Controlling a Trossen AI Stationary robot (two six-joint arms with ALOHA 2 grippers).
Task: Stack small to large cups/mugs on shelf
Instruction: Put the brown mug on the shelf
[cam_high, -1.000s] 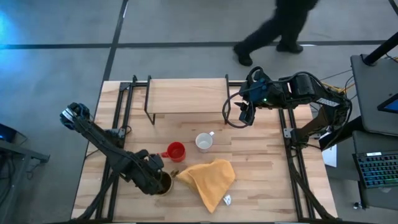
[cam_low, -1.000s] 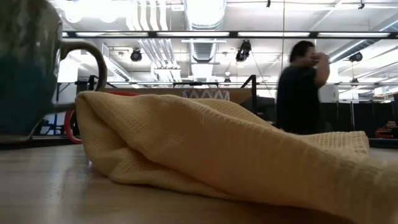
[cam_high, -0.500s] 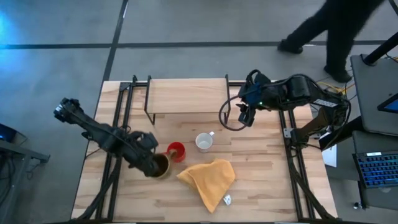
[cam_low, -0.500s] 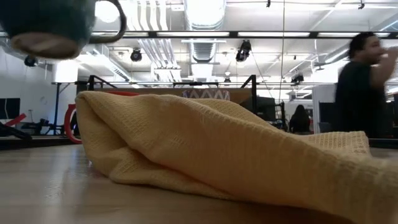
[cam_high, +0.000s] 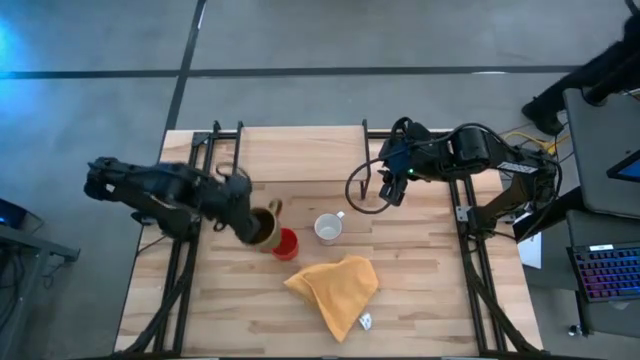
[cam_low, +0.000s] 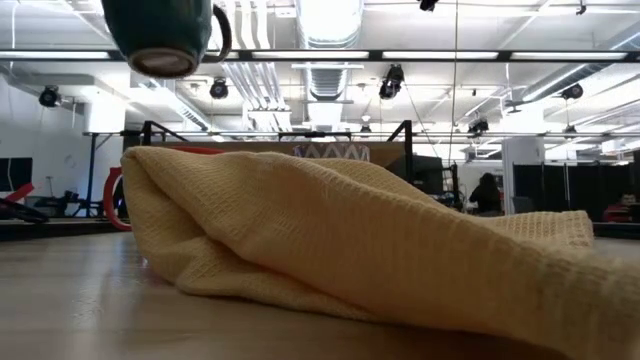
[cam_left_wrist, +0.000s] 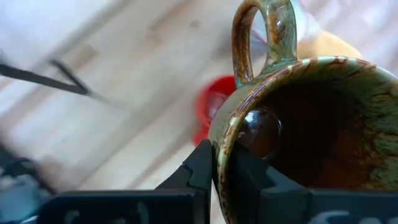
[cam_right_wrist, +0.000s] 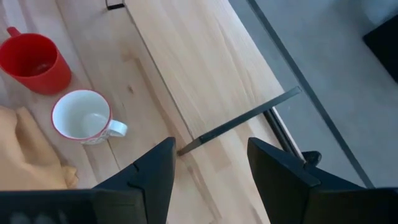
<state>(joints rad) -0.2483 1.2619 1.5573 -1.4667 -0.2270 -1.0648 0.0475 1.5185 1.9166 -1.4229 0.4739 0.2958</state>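
Your left gripper clamped on the brown mug rim, lifted above the red mug, right gripper spread empty beside the shelf.

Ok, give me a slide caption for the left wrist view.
Left tool clamps the rim of the olive-brown mug, held above the red mug.

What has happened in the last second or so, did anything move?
The left gripper, shut on the olive mug, lifted it from the table's front edge beside the cloth and carried it toward the shelf; it now hangs above the red mug. The red mug, white mug, cloth and right gripper barely moved.
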